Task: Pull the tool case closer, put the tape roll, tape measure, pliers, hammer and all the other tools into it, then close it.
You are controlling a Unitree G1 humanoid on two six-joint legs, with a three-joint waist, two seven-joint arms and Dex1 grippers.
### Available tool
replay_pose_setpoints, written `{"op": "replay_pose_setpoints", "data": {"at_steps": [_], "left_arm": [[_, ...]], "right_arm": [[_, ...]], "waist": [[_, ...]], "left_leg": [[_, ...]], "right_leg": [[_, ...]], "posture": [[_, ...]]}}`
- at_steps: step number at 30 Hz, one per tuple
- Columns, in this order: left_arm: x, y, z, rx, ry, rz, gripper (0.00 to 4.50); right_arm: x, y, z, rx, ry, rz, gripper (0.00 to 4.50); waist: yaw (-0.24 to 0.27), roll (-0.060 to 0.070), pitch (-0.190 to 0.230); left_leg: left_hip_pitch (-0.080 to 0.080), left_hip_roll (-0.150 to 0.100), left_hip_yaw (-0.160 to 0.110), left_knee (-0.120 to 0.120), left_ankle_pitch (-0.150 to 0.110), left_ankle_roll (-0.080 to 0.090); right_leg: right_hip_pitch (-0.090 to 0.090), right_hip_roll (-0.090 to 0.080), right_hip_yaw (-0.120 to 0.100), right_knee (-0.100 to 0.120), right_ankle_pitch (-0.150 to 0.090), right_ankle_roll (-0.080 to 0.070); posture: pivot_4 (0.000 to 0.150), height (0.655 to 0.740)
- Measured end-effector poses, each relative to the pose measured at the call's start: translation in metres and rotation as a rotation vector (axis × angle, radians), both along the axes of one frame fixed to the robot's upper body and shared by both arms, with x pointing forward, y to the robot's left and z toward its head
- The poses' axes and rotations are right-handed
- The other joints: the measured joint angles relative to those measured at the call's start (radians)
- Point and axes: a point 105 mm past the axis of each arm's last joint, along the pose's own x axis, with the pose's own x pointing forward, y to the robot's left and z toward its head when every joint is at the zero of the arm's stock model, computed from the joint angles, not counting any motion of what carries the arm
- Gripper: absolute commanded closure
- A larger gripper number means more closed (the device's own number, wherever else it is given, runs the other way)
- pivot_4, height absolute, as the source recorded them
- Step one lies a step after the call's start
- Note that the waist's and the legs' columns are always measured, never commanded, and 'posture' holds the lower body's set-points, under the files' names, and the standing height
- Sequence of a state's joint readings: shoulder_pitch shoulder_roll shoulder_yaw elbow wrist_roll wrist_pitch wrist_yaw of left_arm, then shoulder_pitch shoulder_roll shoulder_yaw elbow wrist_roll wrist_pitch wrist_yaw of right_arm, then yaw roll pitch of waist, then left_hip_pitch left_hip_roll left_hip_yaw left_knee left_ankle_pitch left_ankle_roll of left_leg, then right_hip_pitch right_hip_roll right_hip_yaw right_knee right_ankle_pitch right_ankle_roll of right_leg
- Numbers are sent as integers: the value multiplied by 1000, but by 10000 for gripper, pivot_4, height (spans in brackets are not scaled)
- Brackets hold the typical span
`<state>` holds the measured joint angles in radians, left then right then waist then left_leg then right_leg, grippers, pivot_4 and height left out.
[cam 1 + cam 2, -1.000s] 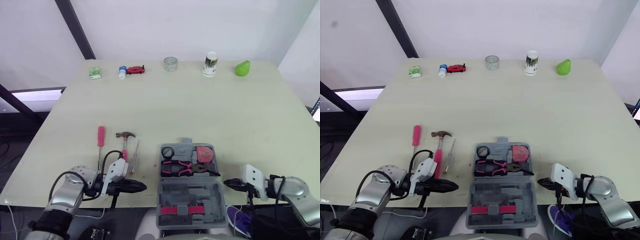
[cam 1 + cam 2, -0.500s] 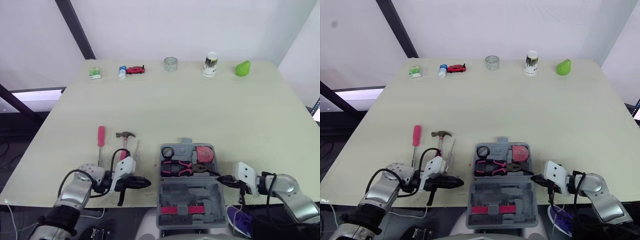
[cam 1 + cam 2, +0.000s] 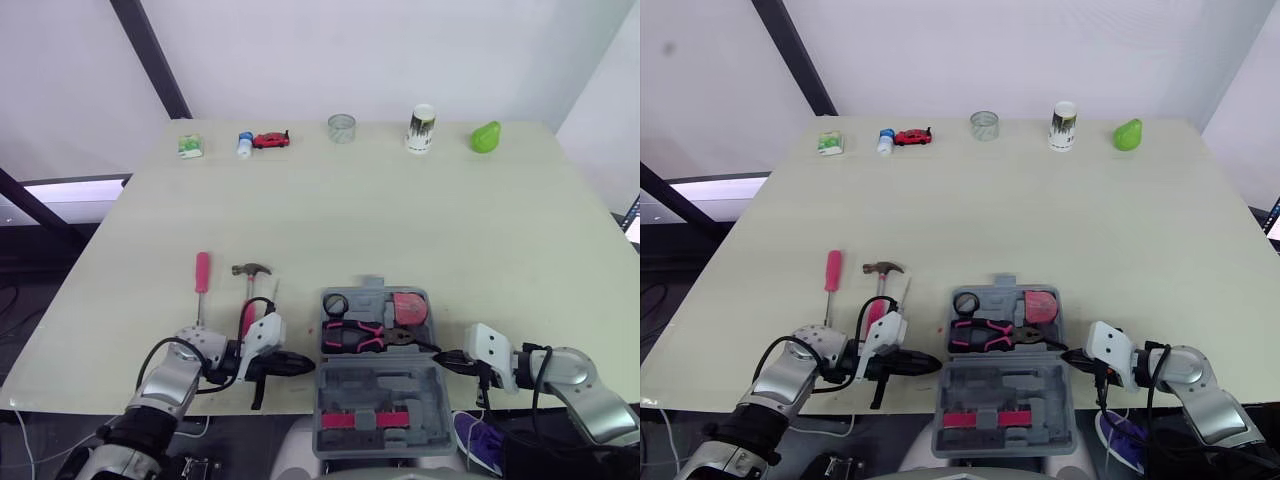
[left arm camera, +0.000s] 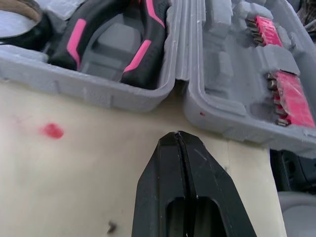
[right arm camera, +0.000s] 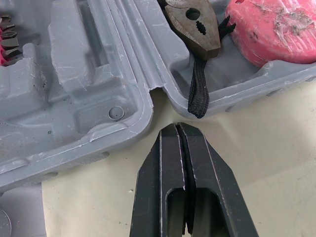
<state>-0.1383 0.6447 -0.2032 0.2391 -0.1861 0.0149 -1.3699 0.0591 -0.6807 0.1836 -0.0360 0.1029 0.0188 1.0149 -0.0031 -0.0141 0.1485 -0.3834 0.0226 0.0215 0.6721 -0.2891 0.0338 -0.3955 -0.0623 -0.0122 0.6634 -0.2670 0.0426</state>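
Note:
The grey tool case [image 3: 375,385] lies open at the table's near edge. Its far half holds the black tape roll [image 3: 335,305], the pink tape measure [image 3: 408,308] and the pink-handled pliers [image 3: 352,337]. Left of the case lie the hammer [image 3: 251,270], a pink screwdriver [image 3: 201,272] and a thin screwdriver [image 3: 273,293]. My left gripper [image 3: 308,365] is shut, its tip just off the case's left side by the hinge [image 4: 177,74]. My right gripper [image 3: 443,358] is shut too, its tip close to the case's right side, near the pliers' head [image 5: 195,22] and a black strap [image 5: 197,94].
Along the table's far edge stand a green box [image 3: 190,146], a small bottle with a red toy car [image 3: 270,140], a glass cup [image 3: 341,128], a white can [image 3: 421,128] and a green pear [image 3: 486,137]. The case's near half overhangs the table's front edge.
My left gripper has slid right, past the hammer's handle, up to the case's left side. The right gripper moved left toward the case, then held still.

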Motion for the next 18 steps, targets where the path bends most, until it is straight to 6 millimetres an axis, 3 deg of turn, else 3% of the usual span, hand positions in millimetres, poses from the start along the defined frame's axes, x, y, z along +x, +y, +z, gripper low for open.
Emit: {"op": "replay_pose_setpoints", "data": {"at_steps": [18], "left_arm": [[2, -15, -1, -29, 6, -5, 44770]], "right_arm": [[2, 3, 1, 10, 7, 3, 45000]], "waist": [[-3, 0, 0]], "left_leg": [[0, 0, 0, 0, 0, 0]], "right_leg": [[0, 0, 0, 0, 0, 0]], "posture": [[1500, 7400]]}}
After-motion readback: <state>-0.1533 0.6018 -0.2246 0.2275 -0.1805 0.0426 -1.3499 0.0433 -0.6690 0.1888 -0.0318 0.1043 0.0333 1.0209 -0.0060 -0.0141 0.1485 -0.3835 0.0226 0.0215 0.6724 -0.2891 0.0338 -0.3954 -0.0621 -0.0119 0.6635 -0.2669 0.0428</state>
